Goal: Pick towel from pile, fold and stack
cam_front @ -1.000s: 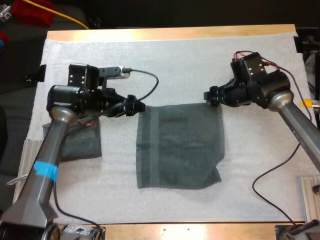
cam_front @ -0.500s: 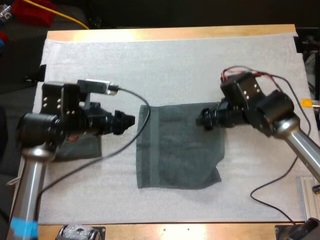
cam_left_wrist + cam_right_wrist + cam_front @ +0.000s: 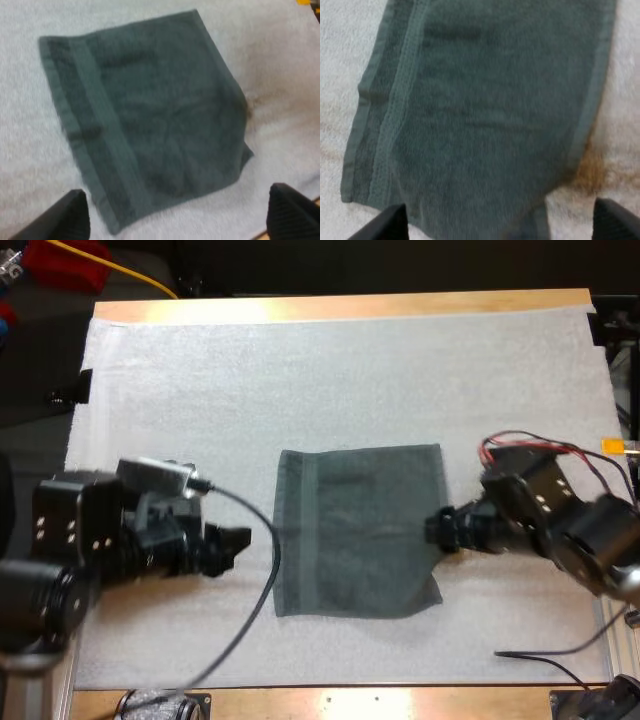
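Observation:
A dark grey-green towel [image 3: 358,530] lies spread flat in the middle of the white mat [image 3: 330,370], with a woven band along its left side. My left gripper [image 3: 238,540] hovers just off the towel's left edge, open and holding nothing. In the left wrist view the towel [image 3: 150,115] lies ahead of the left gripper [image 3: 180,212], whose fingers [image 3: 70,217] stand wide apart. My right gripper [image 3: 438,530] sits at the towel's right edge, open. In the right wrist view the towel [image 3: 485,110] lies flat under the right gripper [image 3: 500,220], clear of its fingers [image 3: 615,220].
A brownish shadow falls on the mat beside the towel's edge. Bare mat stretches beyond the towel to the wooden far edge [image 3: 340,306]. A red object with a yellow cable [image 3: 65,262] lies off the table's far left corner.
Both arms have drawn back toward the near side, from the towel's far corners to its side edges. The towel's far left corner, already flat half a second ago, still lies flat.

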Robot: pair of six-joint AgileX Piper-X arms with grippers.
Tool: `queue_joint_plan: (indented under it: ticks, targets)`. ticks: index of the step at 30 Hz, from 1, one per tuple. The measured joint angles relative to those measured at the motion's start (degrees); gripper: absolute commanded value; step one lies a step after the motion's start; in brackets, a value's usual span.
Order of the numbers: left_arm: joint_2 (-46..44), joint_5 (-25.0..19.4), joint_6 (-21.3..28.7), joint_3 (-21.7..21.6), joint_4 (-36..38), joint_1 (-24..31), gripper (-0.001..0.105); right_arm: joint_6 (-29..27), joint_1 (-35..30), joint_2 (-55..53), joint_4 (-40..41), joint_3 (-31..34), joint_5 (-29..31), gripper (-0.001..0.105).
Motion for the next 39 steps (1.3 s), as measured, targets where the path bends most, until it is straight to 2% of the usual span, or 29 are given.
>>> queue_joint_plan:
  ticks: [9,17,25,30,39]
  targets:
    - [-7.9,0.0,-0.1,0.0,6.6,0.0,0.070,3.2,0.0,-9.3,3.0,2.8,0.1,0.071]
    - [-13.8,0.0,-3.6,0.8,7.0,0.0,0.070,4.2,0.0,-13.9,7.6,2.7,0.1,0.071]
    - [-19.8,0.0,-5.3,8.4,7.2,0.0,0.070,4.1,0.0,-16.5,9.3,3.4,0.1,0.071]
    - [-20.3,0.0,-5.6,13.1,7.3,0.0,0.070,4.7,0.0,-16.8,9.2,7.5,-0.3,0.071]
    - [-20.2,0.0,-4.3,21.2,7.0,0.0,0.070,7.6,0.0,-16.8,-1.0,17.1,-2.9,0.071]
